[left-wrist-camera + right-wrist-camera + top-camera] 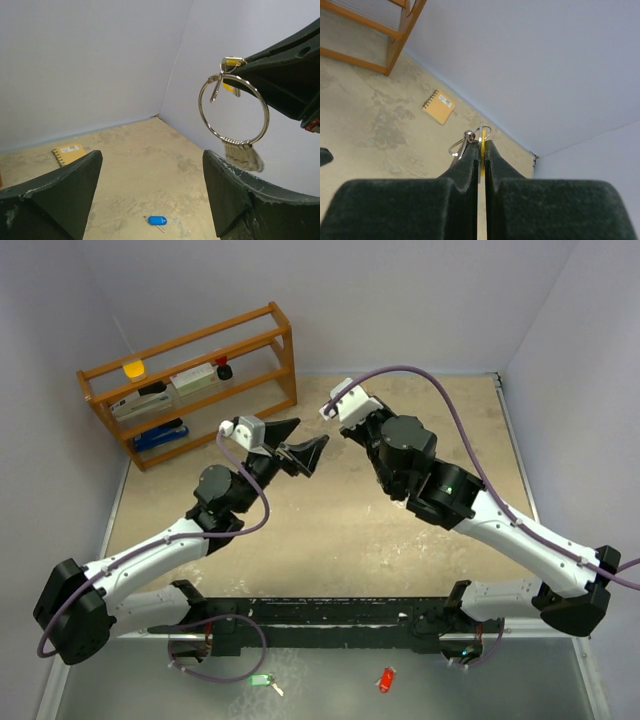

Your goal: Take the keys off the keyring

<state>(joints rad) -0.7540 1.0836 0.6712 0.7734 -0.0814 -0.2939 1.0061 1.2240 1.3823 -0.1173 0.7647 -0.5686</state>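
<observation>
Right claw [481, 146] pinching the thin, stiff, slippery keyring [200, 106]; left claw [152, 156] spread. I'd grab those light dangling keys [243, 154].

The table [400, 540] has a beige, mottled top with pale worn patches. Plain pale lilac-grey walls close it on three sides: the back wall [400, 300], the left wall [50, 440] and the right wall [590, 390]. They meet in straight corners [160, 115]. A wooden rack [180, 341] stands in the far left corner, set at an angle, with small things on its shelves. A tan spiral notebook [439, 106] lies near the back edge. A grey strip [330, 690] runs beyond the near edge. The light is even and soft.
</observation>
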